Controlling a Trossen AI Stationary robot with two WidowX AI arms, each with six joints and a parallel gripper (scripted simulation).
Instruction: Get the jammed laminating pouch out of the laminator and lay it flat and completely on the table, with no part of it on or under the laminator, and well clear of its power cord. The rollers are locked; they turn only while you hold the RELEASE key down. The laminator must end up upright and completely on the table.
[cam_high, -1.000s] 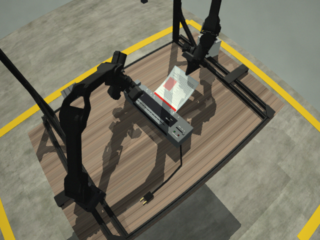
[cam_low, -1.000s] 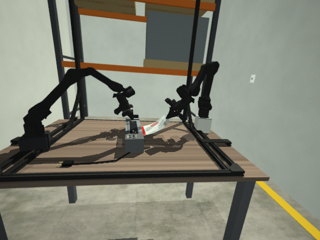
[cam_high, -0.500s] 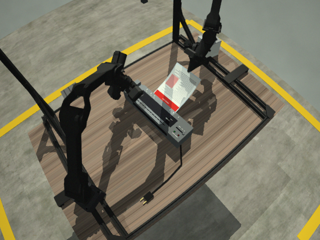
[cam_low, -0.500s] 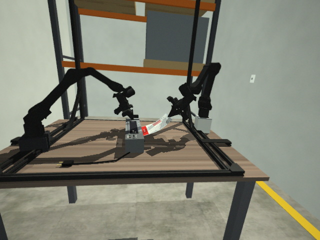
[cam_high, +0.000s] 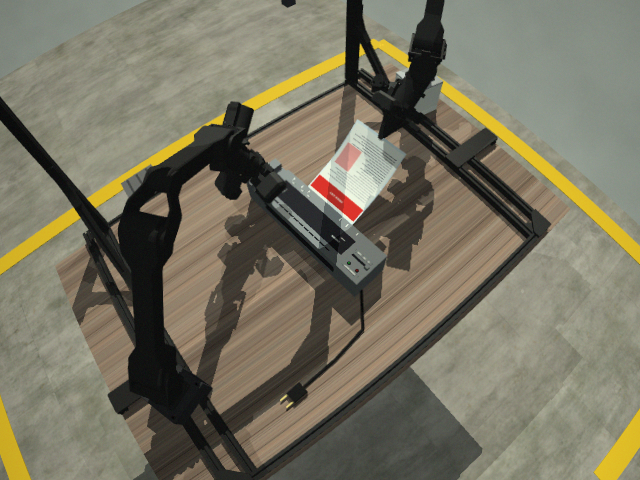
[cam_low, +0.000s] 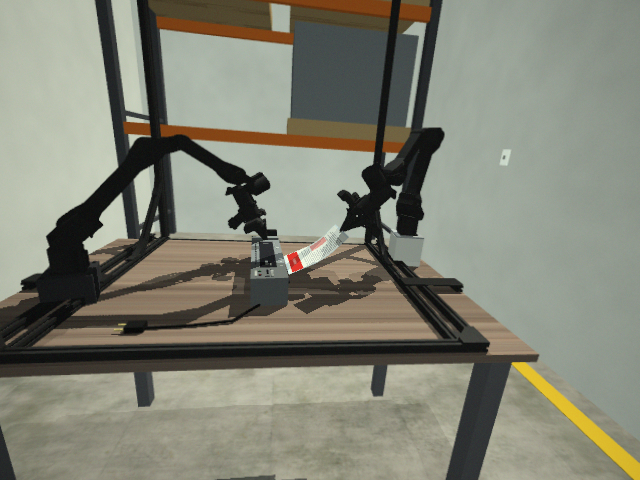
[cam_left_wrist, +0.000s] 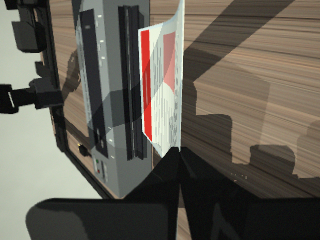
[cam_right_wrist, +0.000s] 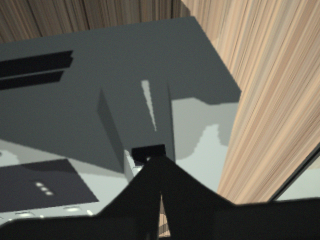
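Red-banded pouch (cam_high: 356, 173) (cam_low: 313, 252) (cam_left_wrist: 162, 85) curving upward beside upright grey laminator (cam_high: 312, 217) (cam_low: 268, 281) (cam_left_wrist: 112, 100) (cam_right_wrist: 120, 65).

A warehouse or workshop is suggested by an orange-beamed rack (cam_low: 217, 135), yellow floor lines (cam_high: 305, 73) (cam_low: 578, 413) and concrete (cam_high: 558, 330) (cam_low: 310, 428).

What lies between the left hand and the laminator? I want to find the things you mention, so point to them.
The laminating pouch (cam_high: 356, 173) (cam_low: 314, 251) (cam_left_wrist: 161, 85), sloping up from beside the laminator (cam_high: 315, 219) (cam_low: 269, 290) (cam_left_wrist: 114, 75) (cam_right_wrist: 125, 55) to the left hand (cam_high: 381, 136) (cam_low: 342, 229) (cam_left_wrist: 178, 154), which pinches it; the top, exterior and left wrist views show this.
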